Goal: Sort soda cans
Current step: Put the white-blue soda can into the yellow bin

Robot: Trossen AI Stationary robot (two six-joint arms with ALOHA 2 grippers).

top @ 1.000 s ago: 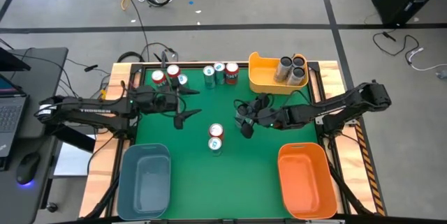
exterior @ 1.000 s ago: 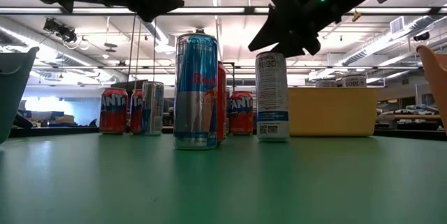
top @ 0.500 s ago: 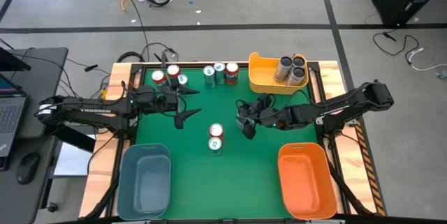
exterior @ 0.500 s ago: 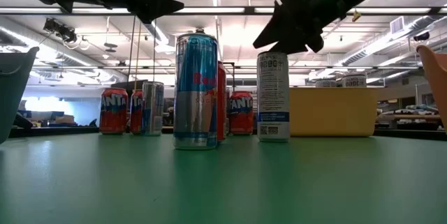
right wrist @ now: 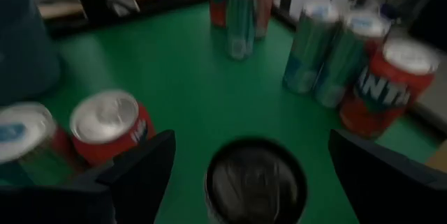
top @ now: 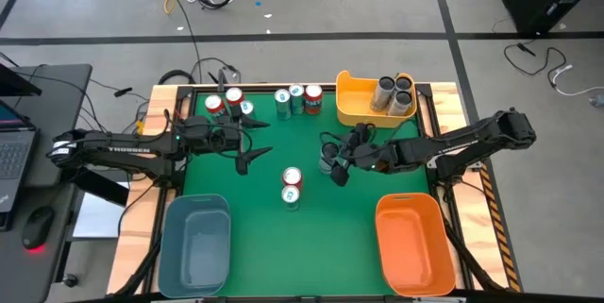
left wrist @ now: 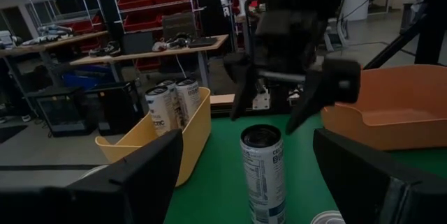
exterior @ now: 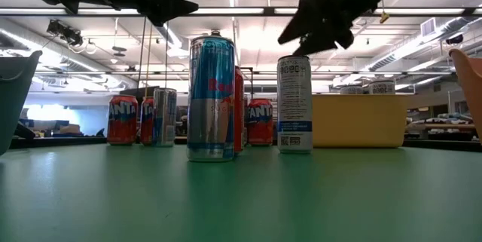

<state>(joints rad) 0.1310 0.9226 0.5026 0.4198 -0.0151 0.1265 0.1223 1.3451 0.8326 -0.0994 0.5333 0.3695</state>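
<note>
- Progress: 3 dark cans [top: 393,94] stood in the yellow bin [top: 357,107] at the table's far right; judged the only sorted lot so far.
- Blue bin [top: 195,239] at near left and orange bin [top: 415,239] at near right held nothing visible.
- Unsorted, far edge: 2 red cans [top: 225,101] with 1 teal-blue can [top: 246,109] beside them at far left; 2 teal-blue cans [top: 289,97] and 1 red can [top: 313,96] next to them nearer the yellow bin.
- Unsorted, table centre: 1 red can [top: 292,178] and 1 teal-blue can [top: 291,195], touching or nearly so.
- Unsorted, right of centre: 1 dark can [exterior: 294,104] upright on the green mat [top: 255,237], well short of the yellow bin. Judged the item in hand; roughly 9 cans remained.
- Right gripper [top: 334,161]: arm reached in from the right; the gripper sat directly above the dark can, fingers [right wrist: 133,168] spread wide to either side of its top. Low view showed the tips above the rim, no contact, nothing held.
- Left gripper [top: 247,141]: arm extended from the left, raised over the mat between the far-left cans and the centre pair; fingers [left wrist: 140,175] spread wide, empty, waiting.
- Judgement: sorting at an early stage; red and teal-blue kinds untouched.
</note>
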